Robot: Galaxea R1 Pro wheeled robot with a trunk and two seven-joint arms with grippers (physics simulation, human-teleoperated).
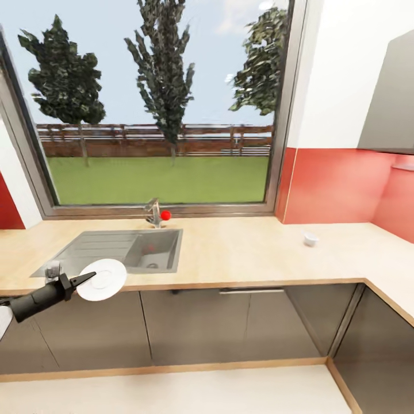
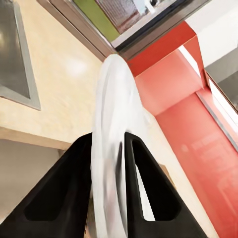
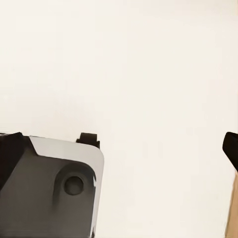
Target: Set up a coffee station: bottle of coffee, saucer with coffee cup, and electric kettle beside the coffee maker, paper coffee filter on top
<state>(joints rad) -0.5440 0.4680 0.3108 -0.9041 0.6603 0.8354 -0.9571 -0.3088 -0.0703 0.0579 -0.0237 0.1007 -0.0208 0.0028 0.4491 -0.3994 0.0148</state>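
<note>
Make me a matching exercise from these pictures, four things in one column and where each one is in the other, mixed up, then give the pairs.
Things:
1. saucer
2. coffee cup
3. red ball
4. sink

Places:
A. beside the faucet, below the window
B. set into the kitchen countertop, left part
C. standing alone on the countertop, toward the right corner
D. clamped in the left gripper, in front of the counter edge

Pairs: 1-D, 2-C, 3-A, 4-B

ahead: bare worktop (image 1: 241, 253) | left: sink (image 1: 150, 251), tap (image 1: 153, 213) | right: small cup (image 1: 311, 238)
</note>
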